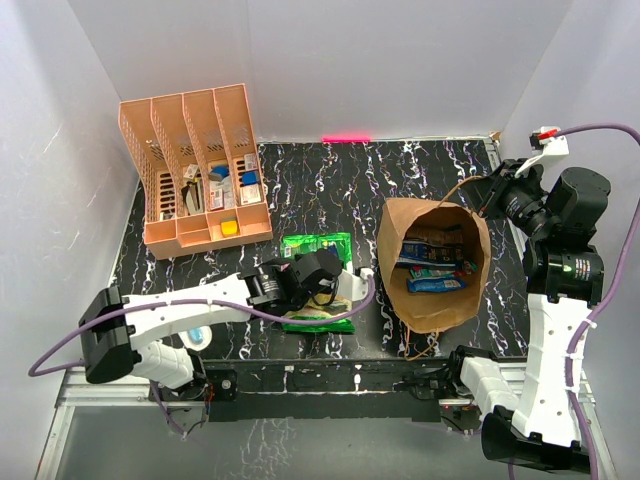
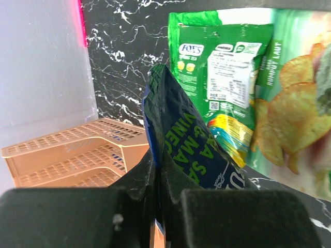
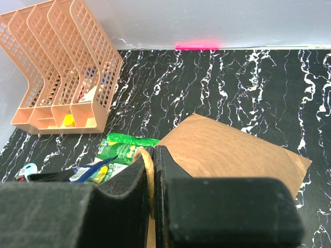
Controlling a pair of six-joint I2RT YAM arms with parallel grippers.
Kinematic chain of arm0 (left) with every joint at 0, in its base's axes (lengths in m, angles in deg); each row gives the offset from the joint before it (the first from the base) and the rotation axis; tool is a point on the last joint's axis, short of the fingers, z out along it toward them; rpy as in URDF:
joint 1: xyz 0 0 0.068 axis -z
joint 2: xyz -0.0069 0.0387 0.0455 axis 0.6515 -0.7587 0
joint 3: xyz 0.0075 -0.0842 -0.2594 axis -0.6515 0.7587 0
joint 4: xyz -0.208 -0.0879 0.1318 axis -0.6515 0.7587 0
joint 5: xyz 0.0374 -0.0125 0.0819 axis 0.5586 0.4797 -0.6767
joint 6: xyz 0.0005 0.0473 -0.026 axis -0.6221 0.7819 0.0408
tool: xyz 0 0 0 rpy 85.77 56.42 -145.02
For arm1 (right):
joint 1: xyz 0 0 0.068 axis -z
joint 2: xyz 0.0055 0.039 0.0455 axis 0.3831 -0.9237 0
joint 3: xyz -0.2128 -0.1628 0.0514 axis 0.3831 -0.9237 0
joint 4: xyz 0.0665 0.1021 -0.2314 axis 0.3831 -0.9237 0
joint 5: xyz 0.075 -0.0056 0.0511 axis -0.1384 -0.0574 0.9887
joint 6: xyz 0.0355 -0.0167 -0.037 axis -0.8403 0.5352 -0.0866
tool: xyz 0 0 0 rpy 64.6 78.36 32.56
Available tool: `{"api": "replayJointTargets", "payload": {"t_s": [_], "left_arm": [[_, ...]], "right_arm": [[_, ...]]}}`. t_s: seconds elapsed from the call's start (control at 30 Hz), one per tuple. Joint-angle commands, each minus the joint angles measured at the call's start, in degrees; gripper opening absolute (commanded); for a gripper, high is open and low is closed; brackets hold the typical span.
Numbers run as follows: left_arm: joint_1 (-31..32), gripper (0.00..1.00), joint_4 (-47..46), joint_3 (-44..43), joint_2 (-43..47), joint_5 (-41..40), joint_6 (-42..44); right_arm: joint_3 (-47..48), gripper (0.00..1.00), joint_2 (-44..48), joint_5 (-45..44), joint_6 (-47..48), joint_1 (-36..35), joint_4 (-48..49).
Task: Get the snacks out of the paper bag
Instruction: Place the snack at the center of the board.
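The brown paper bag (image 1: 432, 300) stands at the right of the table, its mouth open upward, with blue packets (image 1: 436, 283) still inside. My right gripper (image 1: 490, 197) is shut on the bag's twisted paper handle (image 3: 149, 175) at the far rim; the bag's side (image 3: 227, 150) shows beside it. My left gripper (image 1: 342, 285) is shut on a dark blue snack packet (image 2: 191, 144) and holds it over green packets (image 1: 317, 248) lying left of the bag. The green packets also show in the left wrist view (image 2: 227, 62) and the right wrist view (image 3: 121, 147).
A peach-orange file organiser (image 1: 195, 165) with small stationery stands at the back left. A light-blue and white oval gadget (image 1: 197, 338) lies by the left arm near the front edge. White walls enclose the black marbled table (image 1: 320, 180).
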Motion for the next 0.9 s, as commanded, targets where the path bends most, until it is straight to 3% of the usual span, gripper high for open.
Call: {"api": "replayJointTargets", "payload": {"t_s": [0.0, 0.3, 0.87], "left_arm": [[-2.3, 0.0, -7.8, 1.0, -1.1, -2.7, 9.9], [-3.4, 0.0, -14.8, 5.4, -4.4, 3.3, 20.2], [0.9, 0.0, -19.9, 12.8, -3.3, 7.4, 22.3]], "right_arm": [[1.1, 0.08, 0.7, -0.2, 0.3, -0.2, 3.8], [0.6, 0.08, 0.9, -0.6, 0.4, -0.2, 3.8], [-0.1, 0.08, 0.8, -0.5, 0.5, -0.2, 4.1]]}}
